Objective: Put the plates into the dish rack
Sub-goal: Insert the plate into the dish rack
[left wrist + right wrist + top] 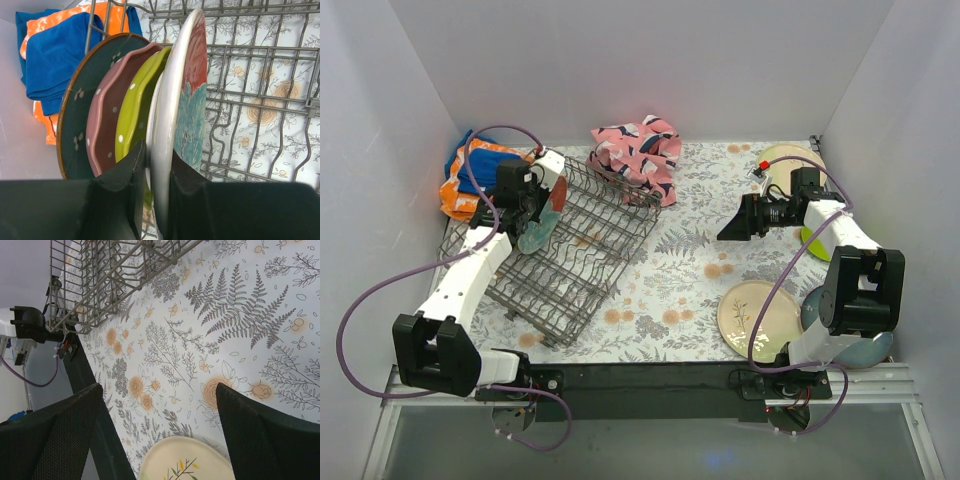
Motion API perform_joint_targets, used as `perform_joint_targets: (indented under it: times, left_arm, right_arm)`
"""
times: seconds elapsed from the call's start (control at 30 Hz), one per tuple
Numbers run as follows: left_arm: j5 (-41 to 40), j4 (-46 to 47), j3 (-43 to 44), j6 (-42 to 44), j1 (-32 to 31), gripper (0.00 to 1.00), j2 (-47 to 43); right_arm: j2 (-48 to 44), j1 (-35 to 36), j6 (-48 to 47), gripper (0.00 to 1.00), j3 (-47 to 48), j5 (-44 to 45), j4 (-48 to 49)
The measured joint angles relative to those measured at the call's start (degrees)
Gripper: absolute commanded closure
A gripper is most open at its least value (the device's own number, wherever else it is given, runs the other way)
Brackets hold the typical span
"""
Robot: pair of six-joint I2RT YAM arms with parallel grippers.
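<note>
The grey wire dish rack (pixel 582 262) lies at the left of the table. In it stand a dark green plate (pixel 75 125), a pink dotted plate (pixel 107 115) and a lime plate (pixel 137 110), all on edge. Beside them stands a white plate with a red and teal face (pixel 186 90); my left gripper (pixel 157 155) is shut on its rim. The right gripper (pixel 730 228) hovers open over the table's middle right, nothing between its fingers. A cream plate (pixel 760 318) lies flat at the front right, also below the right gripper (pixel 157 390) as the cream plate (pixel 185 462).
More plates sit at the right: a pale yellow plate (pixel 790 158) at the back, a lime one (pixel 812 242) under the right arm, a blue-grey one (pixel 865 348) near the base. A pink patterned cloth (pixel 638 152) lies behind the rack, orange and blue cloths (pixel 470 178) at its left. White walls enclose the table.
</note>
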Motion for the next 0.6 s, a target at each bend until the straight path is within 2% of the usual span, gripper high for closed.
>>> perform_joint_targets:
  times: [0.4,0.6]
  left_arm:
    - [1.46,2.99,-4.96,-0.92,0.24,0.99,0.04]
    - [1.27,4.44,-5.9,-1.6,0.28,0.78,-0.35]
  right_arm:
    - [0.0,0.0,-0.31,0.02,0.0,0.11,-0.02]
    - [0.0,0.0,-0.44,0.02,0.0,0.2,0.0]
